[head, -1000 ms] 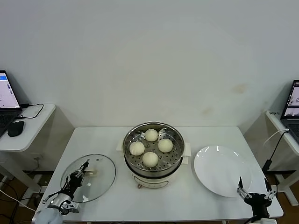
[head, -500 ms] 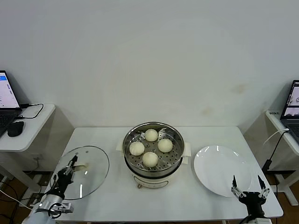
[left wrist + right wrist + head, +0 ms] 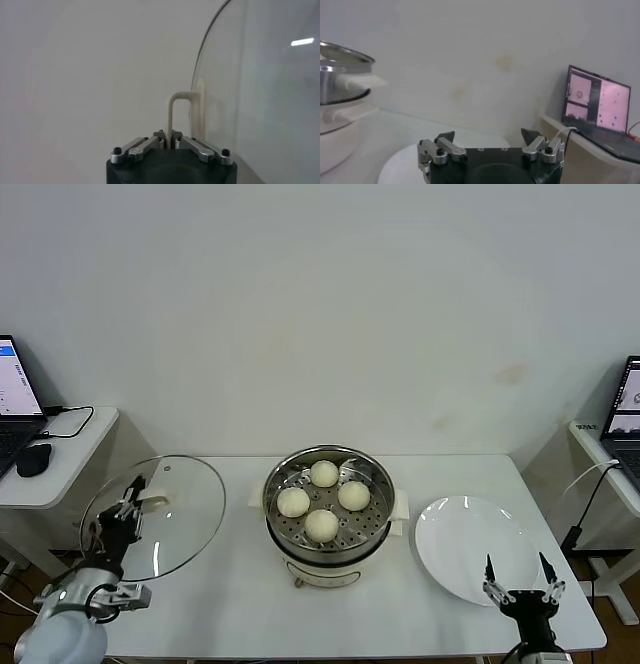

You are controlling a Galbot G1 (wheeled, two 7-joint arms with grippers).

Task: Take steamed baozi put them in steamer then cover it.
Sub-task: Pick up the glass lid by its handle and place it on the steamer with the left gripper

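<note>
The steamer [image 3: 328, 536] stands at the table's middle with several steamed baozi [image 3: 321, 524] on its perforated tray. The cover [image 3: 175, 524], a clear glass lid with a metal rim, hangs tilted in the air off the table's left end. My left gripper [image 3: 128, 502] is shut on its cream-white bar handle [image 3: 174, 112], the jaws pinching one leg of the bar in the left wrist view, with the glass [image 3: 260, 90] beside it. My right gripper [image 3: 517, 576] stands open and empty at the front right, by the white plate's near edge; its fingers [image 3: 445, 137] are spread wide.
A flat white plate [image 3: 455, 529] lies right of the steamer. Side tables with laptops [image 3: 12, 399] stand at the far left and far right [image 3: 600, 102]. A mouse [image 3: 32, 459] and cable lie on the left one. The steamer's rim [image 3: 345, 55] shows in the right wrist view.
The cover has gone from lying flat on the table to hanging tilted in the air, raised and carried leftward by my left gripper. The right gripper has shifted slightly left and up.
</note>
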